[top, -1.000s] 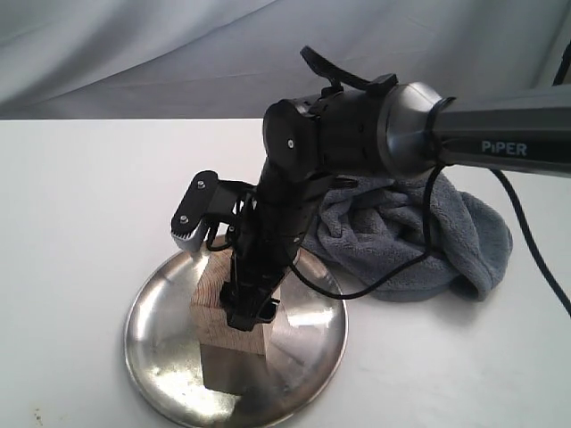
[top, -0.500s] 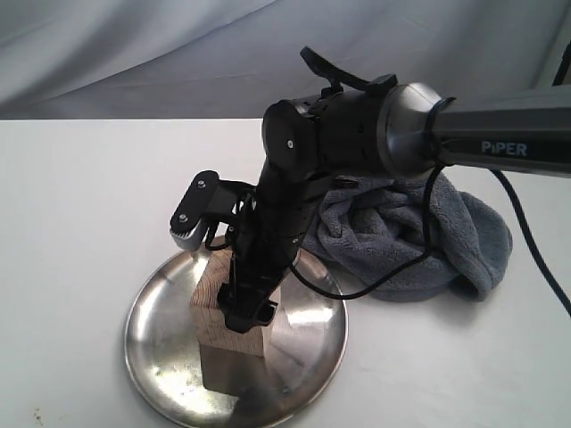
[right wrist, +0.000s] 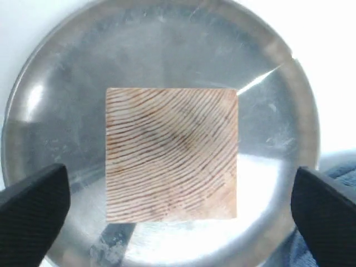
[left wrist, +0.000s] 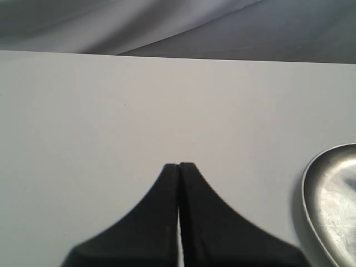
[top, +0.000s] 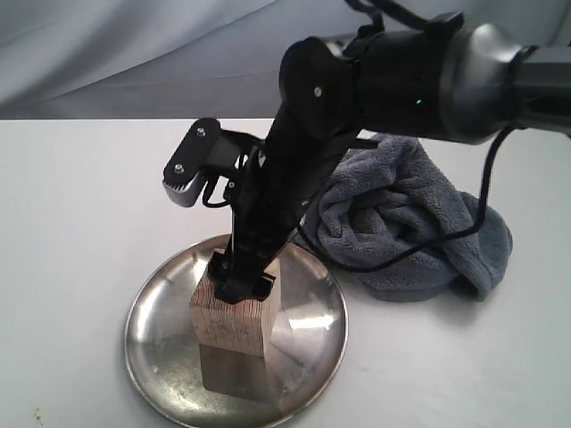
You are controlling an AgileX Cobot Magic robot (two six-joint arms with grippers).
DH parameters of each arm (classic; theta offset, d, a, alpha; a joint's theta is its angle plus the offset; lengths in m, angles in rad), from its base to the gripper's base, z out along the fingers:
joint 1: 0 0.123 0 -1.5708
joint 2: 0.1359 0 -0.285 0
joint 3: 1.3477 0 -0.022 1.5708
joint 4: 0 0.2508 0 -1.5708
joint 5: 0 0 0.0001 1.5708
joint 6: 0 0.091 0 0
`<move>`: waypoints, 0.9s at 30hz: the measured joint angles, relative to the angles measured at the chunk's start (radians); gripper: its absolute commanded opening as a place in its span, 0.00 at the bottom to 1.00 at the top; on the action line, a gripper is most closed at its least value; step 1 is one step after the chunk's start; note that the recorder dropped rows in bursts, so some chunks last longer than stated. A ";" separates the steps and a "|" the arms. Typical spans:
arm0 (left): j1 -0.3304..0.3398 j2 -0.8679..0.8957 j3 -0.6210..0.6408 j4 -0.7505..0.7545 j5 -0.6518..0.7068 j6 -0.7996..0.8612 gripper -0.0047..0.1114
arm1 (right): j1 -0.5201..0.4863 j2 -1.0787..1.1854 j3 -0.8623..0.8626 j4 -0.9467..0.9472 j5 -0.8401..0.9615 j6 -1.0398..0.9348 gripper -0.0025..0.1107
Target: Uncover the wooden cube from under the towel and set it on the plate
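The wooden cube (top: pixel 234 323) stands free in the middle of the shiny plate (top: pixel 152 357), near the table's front. My right gripper (top: pixel 212 236) hangs just above it, open, with one finger out to either side of the cube. In the right wrist view the cube (right wrist: pixel 171 154) shows its grain, and both black fingers (right wrist: pixel 33 214) stand wide of it over the plate (right wrist: pixel 167 44). The grey-blue towel (top: pixel 410 223) lies crumpled behind and to the right of the plate. My left gripper (left wrist: pixel 179 166) is shut over bare table, with the plate's rim (left wrist: pixel 311 194) beside it.
The white table (top: pixel 71 223) runs to a grey cloth backdrop (top: pixel 134 53). A black cable (top: pixel 393 259) from the right arm loops down over the towel. A corner of the towel (right wrist: pixel 344 161) shows past the plate in the right wrist view.
My right arm has lifted and its open gripper has risen a little off the cube. The cube stays on the plate; the towel has not moved.
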 measured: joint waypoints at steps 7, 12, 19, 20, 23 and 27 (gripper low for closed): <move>0.000 0.000 0.000 0.000 0.000 0.000 0.05 | 0.000 -0.139 0.000 -0.100 0.031 0.004 0.95; 0.000 0.000 0.000 0.000 0.000 0.000 0.05 | 0.000 -0.378 0.000 -0.199 0.036 0.020 0.95; 0.000 0.000 0.000 0.000 0.000 0.000 0.05 | 0.000 -0.704 0.000 -0.354 0.102 0.079 0.95; 0.000 0.000 0.000 0.000 0.000 0.000 0.05 | 0.000 -0.732 0.000 -0.370 0.116 0.088 0.94; 0.000 0.000 0.000 0.000 0.000 0.000 0.05 | 0.000 -0.863 0.000 -0.477 0.175 0.209 0.82; 0.000 0.000 0.000 0.000 0.000 0.000 0.05 | 0.000 -0.985 0.000 -0.642 0.219 0.372 0.45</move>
